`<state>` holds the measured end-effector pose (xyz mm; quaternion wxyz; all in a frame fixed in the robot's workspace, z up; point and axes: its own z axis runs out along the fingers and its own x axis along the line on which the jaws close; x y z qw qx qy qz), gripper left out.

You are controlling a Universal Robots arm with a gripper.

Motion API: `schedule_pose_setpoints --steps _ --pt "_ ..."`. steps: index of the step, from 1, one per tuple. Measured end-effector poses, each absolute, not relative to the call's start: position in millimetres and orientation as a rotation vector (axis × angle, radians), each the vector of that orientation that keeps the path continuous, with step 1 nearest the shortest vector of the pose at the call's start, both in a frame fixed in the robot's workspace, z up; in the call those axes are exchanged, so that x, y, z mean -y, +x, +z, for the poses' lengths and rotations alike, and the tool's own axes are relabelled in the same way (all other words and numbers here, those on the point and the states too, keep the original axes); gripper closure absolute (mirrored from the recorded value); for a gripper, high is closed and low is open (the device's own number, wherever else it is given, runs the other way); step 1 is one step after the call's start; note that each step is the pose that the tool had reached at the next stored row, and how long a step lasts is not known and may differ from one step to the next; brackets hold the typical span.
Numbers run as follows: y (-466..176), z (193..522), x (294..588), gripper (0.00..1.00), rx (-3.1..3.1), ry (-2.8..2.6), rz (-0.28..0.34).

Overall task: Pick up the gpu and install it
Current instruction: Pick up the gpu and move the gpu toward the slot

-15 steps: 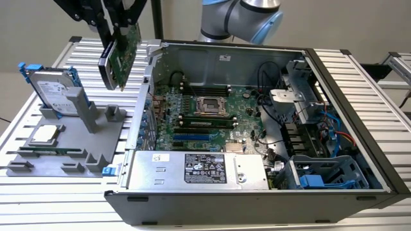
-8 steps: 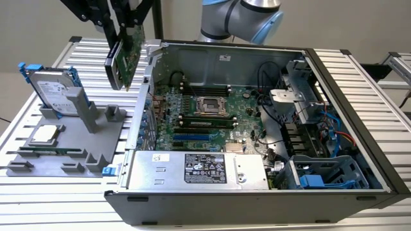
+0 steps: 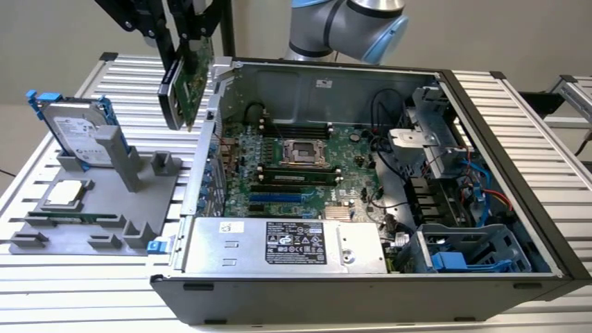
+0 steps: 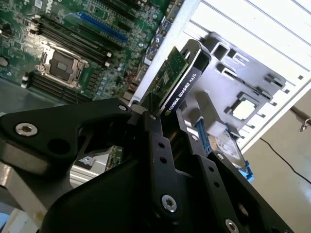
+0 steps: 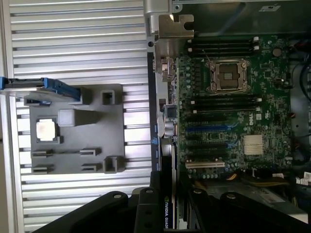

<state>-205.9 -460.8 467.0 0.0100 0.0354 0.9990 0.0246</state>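
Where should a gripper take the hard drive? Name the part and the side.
Grip the hard drive by its free upper end, from above, clamping across the flat faces: it stands on edge with its lower end seated in the grey holder.

black gripper (image 3: 185,45) up high just outside the computer case (image 3: 370,305), fingers pointing down, clamped on the gpu (image 3: 188,80) by its top edge, arm's grey and blue joint (image 3: 356,24) sitting behind that same case

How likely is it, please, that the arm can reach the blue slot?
Probably yes: the case is open, the end effector holds the gpu by its edge, nothing covers the slot.
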Motion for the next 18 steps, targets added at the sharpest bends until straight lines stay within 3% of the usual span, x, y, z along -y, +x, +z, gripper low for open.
schedule_pose_setpoints --steps 18 --pt "-199.6 466.9 460.8 1.00 -3.119 0.110 0.077"
